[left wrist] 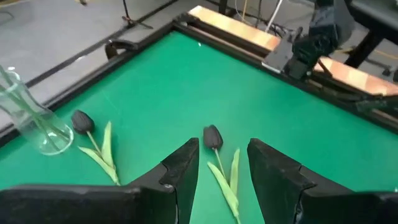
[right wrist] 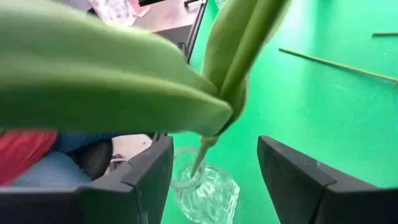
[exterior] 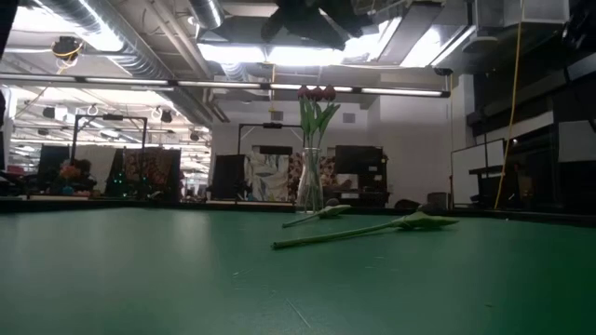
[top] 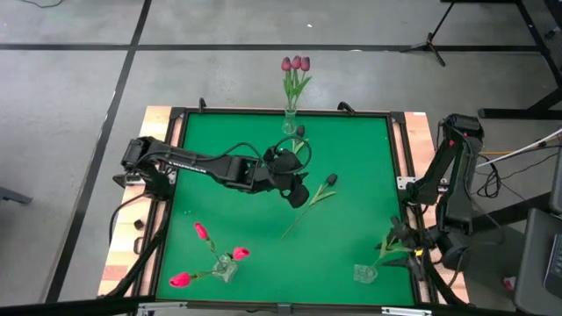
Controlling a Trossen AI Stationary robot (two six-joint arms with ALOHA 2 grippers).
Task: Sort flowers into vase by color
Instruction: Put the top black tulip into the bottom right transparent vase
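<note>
Open green counter (top: 228, 132) spreads at nine o'clock of the left hand (top: 297, 191). Two near-black tulips (top: 309, 200) lie at its three and twelve o'clock, with a glass vase (top: 290, 121) beyond at twelve.

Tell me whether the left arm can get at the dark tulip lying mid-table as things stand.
Probably yes. The left pincer hangs open right above the dark tulip, whose stem runs between its fingers, and nothing lies over the flower on the green table.

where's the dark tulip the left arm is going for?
High view: the dark tulip lies flat near the table's centre, just right of the left hand; in the left wrist view it sits between the open fingers.
</note>
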